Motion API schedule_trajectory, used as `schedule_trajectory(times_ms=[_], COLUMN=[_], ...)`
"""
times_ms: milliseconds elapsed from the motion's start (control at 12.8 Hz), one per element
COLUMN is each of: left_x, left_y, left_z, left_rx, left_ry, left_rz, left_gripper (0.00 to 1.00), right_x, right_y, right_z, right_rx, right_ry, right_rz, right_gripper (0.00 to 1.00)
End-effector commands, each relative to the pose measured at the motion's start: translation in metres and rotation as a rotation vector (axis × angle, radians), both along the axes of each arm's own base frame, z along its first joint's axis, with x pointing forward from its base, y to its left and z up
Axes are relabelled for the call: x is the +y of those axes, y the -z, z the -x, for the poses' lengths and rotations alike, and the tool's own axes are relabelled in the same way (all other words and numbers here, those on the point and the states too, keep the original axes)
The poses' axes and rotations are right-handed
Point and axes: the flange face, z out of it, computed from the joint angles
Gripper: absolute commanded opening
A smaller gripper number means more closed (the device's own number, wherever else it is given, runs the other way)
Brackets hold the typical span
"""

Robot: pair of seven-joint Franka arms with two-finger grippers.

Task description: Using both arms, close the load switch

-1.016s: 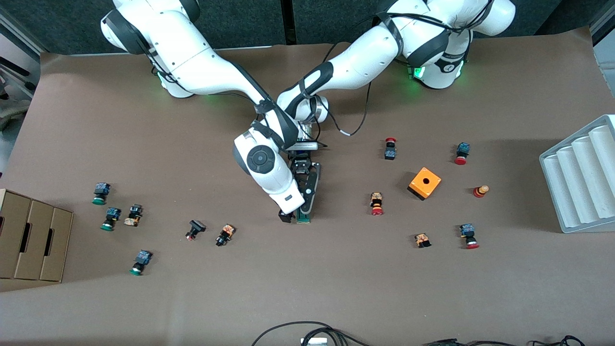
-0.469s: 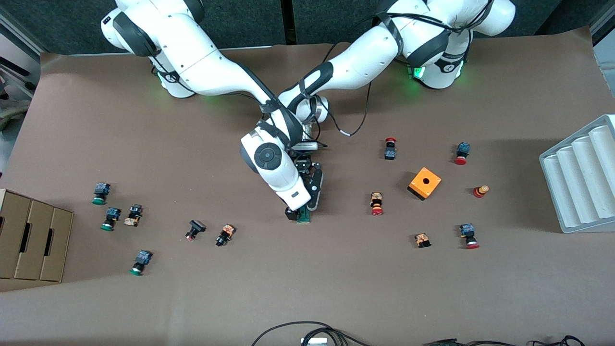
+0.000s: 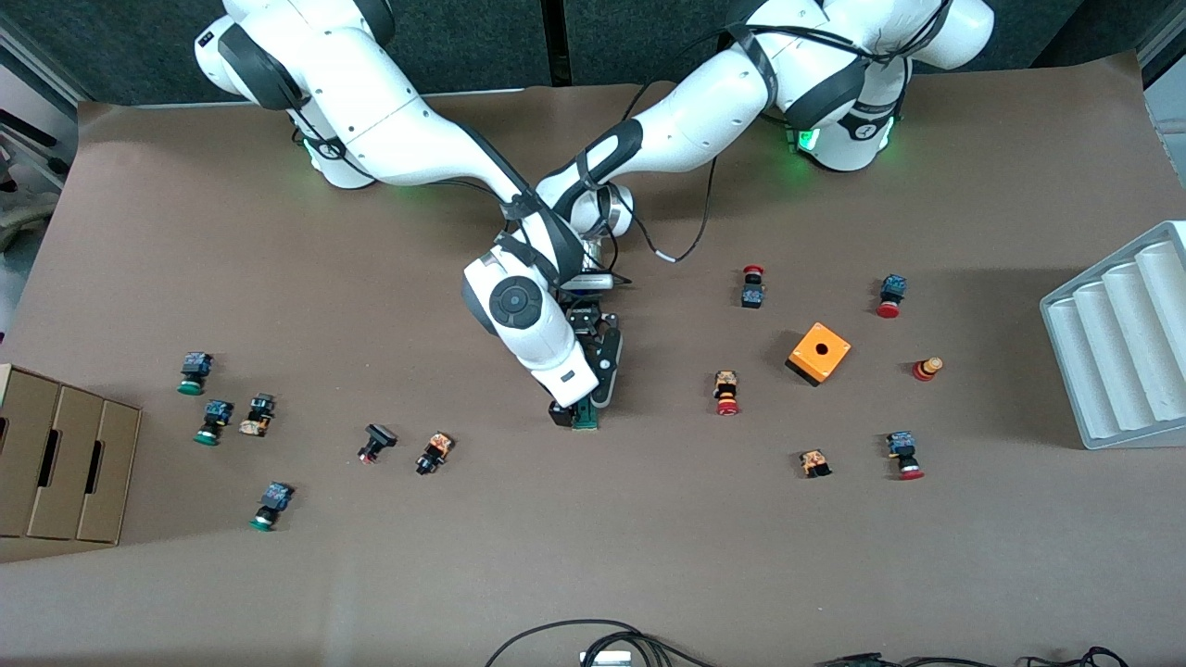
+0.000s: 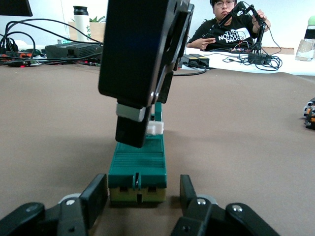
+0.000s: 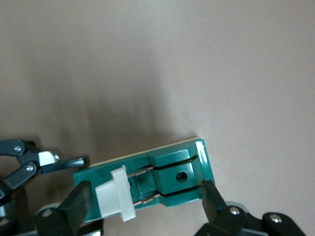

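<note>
The load switch (image 3: 585,421) is a narrow green block lying on the table mid-way between the arms. My right gripper (image 3: 567,411) is low over it. In the right wrist view its open fingers (image 5: 76,206) bracket the switch (image 5: 172,173) lengthwise, one just beside the white sliding piece (image 5: 114,197), the other at the green end. My left gripper (image 3: 595,389) is at the switch's end farther from the front camera. In the left wrist view it (image 4: 141,196) is open, a finger on each side of the switch (image 4: 138,164) with gaps. The right gripper's finger (image 4: 132,130) stands by the white piece (image 4: 154,129).
An orange box with a hole (image 3: 819,353) and several push buttons (image 3: 726,392) lie toward the left arm's end. More buttons (image 3: 434,452) lie toward the right arm's end, near a cardboard box (image 3: 60,463). A white ribbed tray (image 3: 1121,343) stands at the table's edge. Cables (image 3: 593,639) lie at the front edge.
A second ago the right hand stood a little toward the right arm's end. It has shifted over the switch and covers more of it. In the last half second nothing moved.
</note>
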Motion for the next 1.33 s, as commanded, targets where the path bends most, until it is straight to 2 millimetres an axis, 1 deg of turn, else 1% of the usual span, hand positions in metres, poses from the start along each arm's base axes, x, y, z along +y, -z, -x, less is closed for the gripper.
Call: schedule_trajectory(times_ms=[0,235,391,469,547,625,860,938,1251], left_x=[-0.0041,-0.0041,-0.0037,-0.0037,-0.0037,-0.0042,-0.0042,-0.0042,-0.0042], left_y=[0.012,0.012,0.0125,0.0125,0.0125,0.0125,0.0125,0.0125,0.0125], left_z=[-0.0005,-0.0005,-0.0001,-0.0001,-0.0001,0.0008,0.0008,0.0008,0.0008], left_rx=[-0.009,-0.009,-0.009,-0.009,-0.009,-0.009,-0.009,-0.009,-0.009], left_ry=[0.003,0.003,0.003,0.003,0.003,0.005,0.005,0.005,0.005], left_rz=[0.01,0.01,0.009,0.009,0.009,0.009,0.009,0.009,0.009], left_gripper=[0.67,0.66,0.66,0.66,0.65,0.65,0.65,0.65,0.65], right_x=[0.0026,-0.0043,-0.004,-0.0041,-0.005,-0.0048,-0.0047,-0.0038,-0.0038], right_y=[0.0021,0.0011,-0.0003,0.0006,0.0006,-0.0004,-0.0025,-0.0025,-0.0025], right_z=[-0.0036,-0.0099,-0.0103,-0.0103,-0.0109,-0.0111,-0.0113,-0.0106,-0.0106], right_rx=[-0.024,-0.034,-0.038,-0.038,-0.038,-0.04,-0.041,-0.041,-0.041], right_ry=[-0.001,0.005,0.004,0.003,0.004,0.004,0.004,0.003,0.003], right_rz=[-0.009,-0.003,-0.005,-0.005,-0.005,-0.006,-0.007,-0.007,-0.007], right_gripper=[0.99,0.98,0.93,0.93,0.9,0.83,0.81,0.74,0.74])
